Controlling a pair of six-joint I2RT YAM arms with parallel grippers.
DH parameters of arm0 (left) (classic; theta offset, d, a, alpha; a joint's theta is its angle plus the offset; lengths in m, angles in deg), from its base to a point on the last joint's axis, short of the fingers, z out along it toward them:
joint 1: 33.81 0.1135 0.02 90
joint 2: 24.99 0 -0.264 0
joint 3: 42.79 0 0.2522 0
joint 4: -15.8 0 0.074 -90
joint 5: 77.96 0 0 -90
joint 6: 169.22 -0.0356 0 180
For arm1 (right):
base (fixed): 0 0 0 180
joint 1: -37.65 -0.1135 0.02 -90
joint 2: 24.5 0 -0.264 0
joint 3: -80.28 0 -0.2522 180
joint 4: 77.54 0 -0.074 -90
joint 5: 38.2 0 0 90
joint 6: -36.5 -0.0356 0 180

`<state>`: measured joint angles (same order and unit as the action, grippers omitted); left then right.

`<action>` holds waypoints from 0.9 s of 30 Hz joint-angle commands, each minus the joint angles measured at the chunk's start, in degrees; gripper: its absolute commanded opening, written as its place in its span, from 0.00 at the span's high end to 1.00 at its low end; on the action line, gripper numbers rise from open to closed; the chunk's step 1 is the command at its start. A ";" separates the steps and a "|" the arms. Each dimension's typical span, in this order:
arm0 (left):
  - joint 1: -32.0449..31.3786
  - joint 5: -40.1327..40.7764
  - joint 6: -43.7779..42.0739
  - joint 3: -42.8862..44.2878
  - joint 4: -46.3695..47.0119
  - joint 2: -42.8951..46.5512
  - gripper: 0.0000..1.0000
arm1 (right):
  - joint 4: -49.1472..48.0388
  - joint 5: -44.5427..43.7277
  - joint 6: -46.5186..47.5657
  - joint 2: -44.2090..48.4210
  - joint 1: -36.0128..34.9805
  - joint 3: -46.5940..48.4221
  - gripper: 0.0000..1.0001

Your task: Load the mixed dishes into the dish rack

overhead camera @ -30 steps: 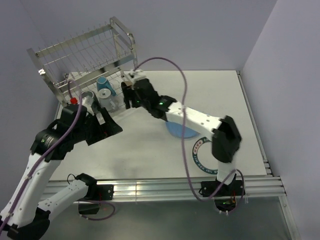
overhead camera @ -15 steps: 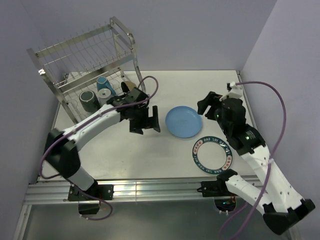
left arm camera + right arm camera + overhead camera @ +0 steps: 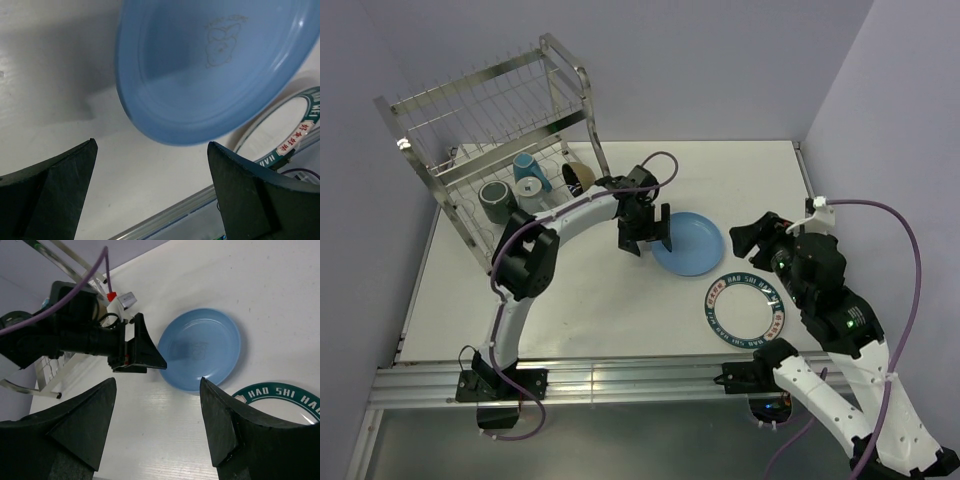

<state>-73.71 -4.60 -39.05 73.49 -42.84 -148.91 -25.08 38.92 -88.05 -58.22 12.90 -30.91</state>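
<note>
The light-blue plate (image 3: pixel 692 243) lies flat on the white table. My left gripper (image 3: pixel 647 242) stands open at its left rim, with the rim (image 3: pixel 165 135) just beyond the fingertips and nothing between them. My right gripper (image 3: pixel 750 240) hovers open to the right of the plate (image 3: pixel 202 350), holding nothing. The white plate with the dark lettered rim (image 3: pixel 743 306) lies near the table's front. In the dish rack (image 3: pixel 490 120), the lower shelf holds a blue mug (image 3: pixel 528 172), a dark mug (image 3: pixel 497 200) and a black-and-tan bowl (image 3: pixel 578 177).
The rack's steel post (image 3: pixel 600 160) stands just behind the left arm. A purple cable (image 3: pixel 665 165) loops over the left wrist. An aluminium rail (image 3: pixel 620 375) runs along the table's near edge. A wall (image 3: pixel 880 120) closes off the right side.
My left gripper has moved right across the table to the blue plate's left rim. The right arm has drawn back toward the near right. Both grippers stay open.
</note>
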 commanded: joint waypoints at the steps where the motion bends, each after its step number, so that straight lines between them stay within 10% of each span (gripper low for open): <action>1: -0.44 -0.05 -1.32 3.04 -0.38 -2.73 0.02 | 1.73 -2.58 -0.43 2.16 -0.03 0.41 0.25; 8: -1.67 0.65 -3.42 3.13 -0.03 -6.86 0.19 | 2.96 -1.88 -1.14 0.85 -0.03 1.20 0.25; 16: -1.67 -0.85 -6.06 4.09 1.02 -7.57 0.99 | 1.82 0.49 0.62 -5.48 -0.03 6.02 0.25; 27: -1.58 4.59 -8.96 2.33 0.42 14.37 1.00 | 9.28 9.44 5.01 -17.86 1.99 21.76 0.25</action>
<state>-75.15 -2.64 -45.20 73.99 -43.28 -147.67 -19.23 44.10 -85.73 -73.54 13.86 -13.95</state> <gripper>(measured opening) 0.033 0.754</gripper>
